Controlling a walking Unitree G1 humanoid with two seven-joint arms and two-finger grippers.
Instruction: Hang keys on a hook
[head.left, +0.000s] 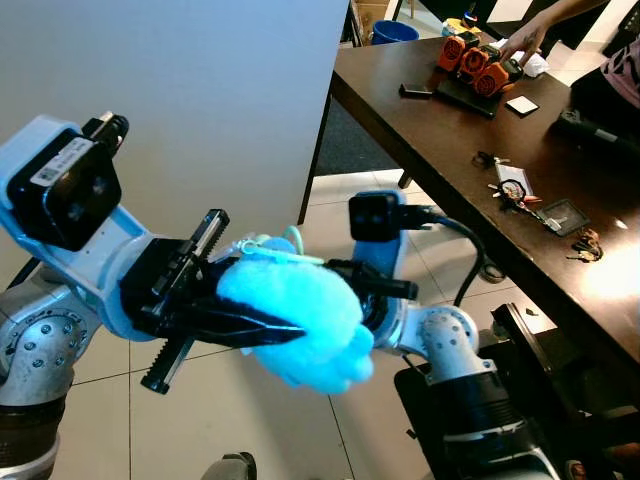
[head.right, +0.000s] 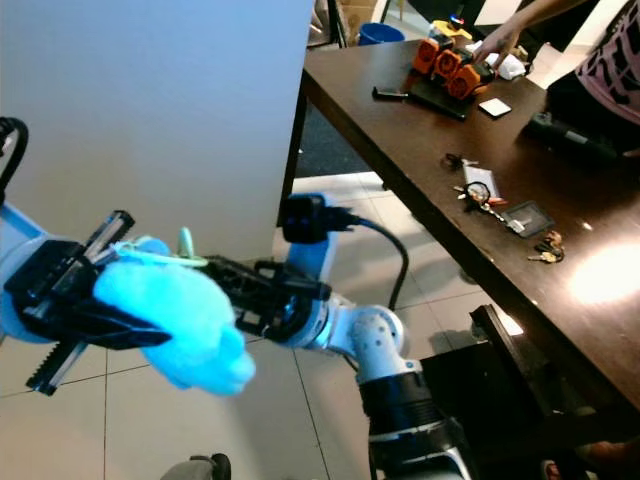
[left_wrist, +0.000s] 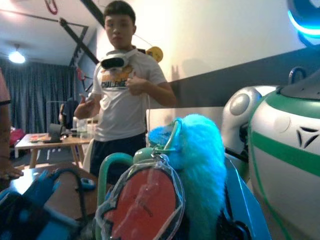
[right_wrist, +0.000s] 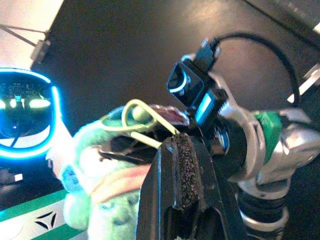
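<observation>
Left hand (head.left: 250, 325) clamped on fluffy cyan plush keychain (head.left: 295, 320); right hand (head.left: 375, 285) touching it, grip unclear. Hanging not done.

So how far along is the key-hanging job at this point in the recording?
Done: the keychain, a fluffy blue plush with a pale green loop, is picked up; the left gripper is shut on it, off the table. In hand: the right gripper is up against the plush, fingers by the loop; its grip is unclear. Left: no hook can be made out, so hanging is not yet done.
</observation>
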